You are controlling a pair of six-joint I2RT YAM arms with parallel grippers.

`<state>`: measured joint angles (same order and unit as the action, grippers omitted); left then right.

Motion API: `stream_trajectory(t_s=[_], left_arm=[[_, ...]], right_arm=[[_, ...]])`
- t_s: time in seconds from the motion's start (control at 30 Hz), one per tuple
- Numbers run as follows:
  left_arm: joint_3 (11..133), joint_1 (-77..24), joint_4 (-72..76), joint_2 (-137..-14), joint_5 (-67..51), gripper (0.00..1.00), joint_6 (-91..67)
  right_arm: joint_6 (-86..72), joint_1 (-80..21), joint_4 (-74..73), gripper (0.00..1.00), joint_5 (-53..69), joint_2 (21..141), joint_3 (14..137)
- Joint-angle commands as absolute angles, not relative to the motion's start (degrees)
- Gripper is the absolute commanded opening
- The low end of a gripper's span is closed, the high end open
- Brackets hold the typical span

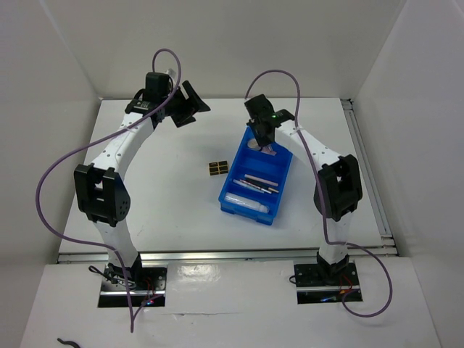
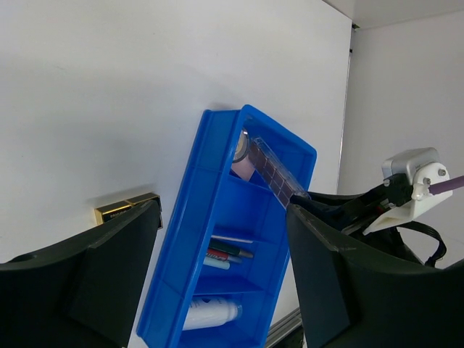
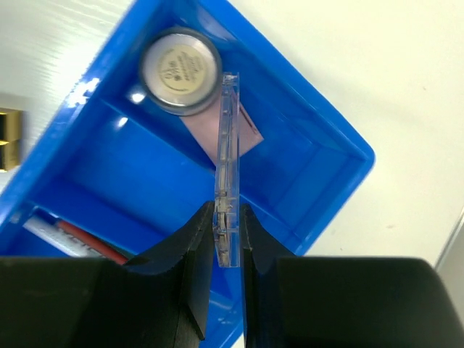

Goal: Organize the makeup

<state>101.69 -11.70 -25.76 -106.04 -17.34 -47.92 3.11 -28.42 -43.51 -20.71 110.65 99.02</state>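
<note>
Right wrist view shows the right gripper (image 3: 228, 217) clamped on the small cosmetics set (image 3: 228, 145), a thin flat case of clear plastic seen edge-on, its lower end pinched between the two black fingers. It hangs over the far end compartment of the blue bin (image 3: 145, 177); whether its tip touches the bin cannot be told. From the left wrist view the case's broad face shows a row of dark purplish squares under the clear cover, and it leans at a slant above that compartment. Inside the same compartment lie the round compact (image 3: 180, 70), with a pale cream lid and a dark rim, and the pink square compact (image 3: 246, 132), flat on the floor and partly hidden behind the clear case. The bin's middle compartment holds the thin pencils (image 1: 259, 183), lying side by side, one of them red. The compartment at the bin's near end holds the clear tube (image 2: 210, 313), lying on its side. Just left of the bin, on the white table (image 1: 159, 203), sits the black palette with gold squares (image 1: 217, 168). Farther left of the bin, the left gripper (image 1: 190, 107) is raised, its fingers spread wide with nothing between them
</note>
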Motion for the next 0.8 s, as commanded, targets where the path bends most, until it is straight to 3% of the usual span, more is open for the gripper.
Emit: stream_trajectory(t_s=[0.0,0.23,0.53,0.77], left_arm=[[103.5,-11.4,-25.0,-106.5,-18.5,0.84,-46.3],[103.5,-11.4,-25.0,-106.5,-18.5,0.84,-46.3],[103.5,-10.9,-25.0,-106.5,-18.5,0.84,-46.3],[103.5,-10.9,-25.0,-106.5,-18.5,0.84,-46.3]], right_arm=[[5.4,-28.9,-38.9,0.00,-16.8,107.0,101.7],[6.1,-28.2,-35.7,0.00,-16.3,108.0,101.3],[4.0,-23.6,-25.4,0.00,-9.0,100.0,92.0],[3.4,-23.6,-24.9,0.00,-5.2,100.0,95.2]])
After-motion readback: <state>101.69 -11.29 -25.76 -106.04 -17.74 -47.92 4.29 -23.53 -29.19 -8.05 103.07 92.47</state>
